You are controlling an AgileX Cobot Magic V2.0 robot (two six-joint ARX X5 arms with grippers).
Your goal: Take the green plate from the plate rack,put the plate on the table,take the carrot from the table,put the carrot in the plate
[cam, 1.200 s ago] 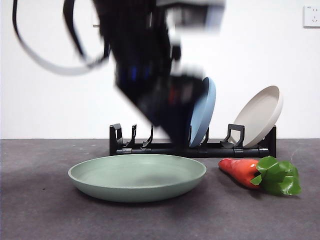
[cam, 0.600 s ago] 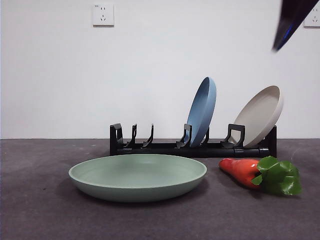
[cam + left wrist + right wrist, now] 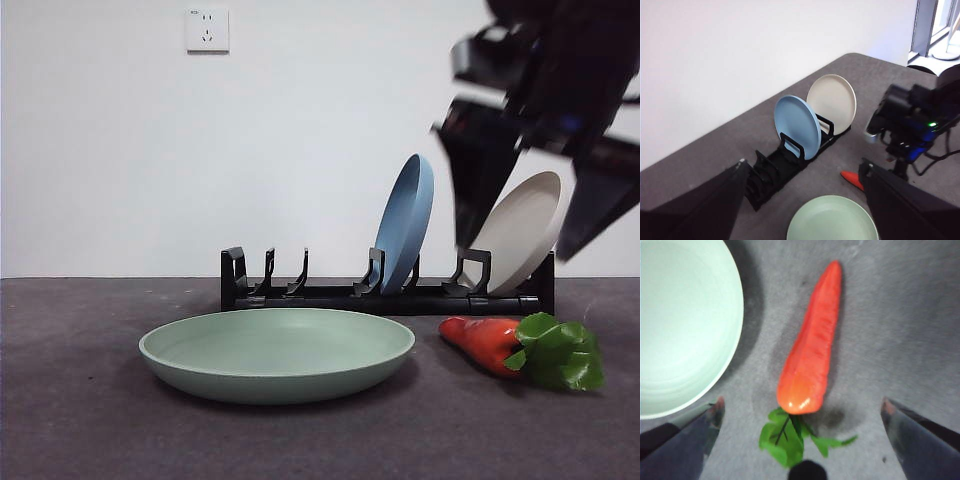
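The right gripper [image 3: 535,215] hangs in the air with its two black jaws spread wide, directly above the stubby orange-red toy carrot [image 3: 810,347], which lies flat on the dark grey mottled table [image 3: 80,420] with its bright green leaves toward the gripper's wrist. Nothing sits between the jaws and the carrot. Just beside the carrot, off one jaw, lies the shallow, round, pale sage-green plate [image 3: 277,352], flat on the table and apart from the carrot. Behind the gripper stands the long, low black plastic plate rack [image 3: 385,290], holding a round blue plate [image 3: 405,220] and a round beige plate [image 3: 520,235], both leaning on edge in their slots. The left gripper [image 3: 802,197] waits high and well back, jaws wide, empty, looking down on the rack and plate.
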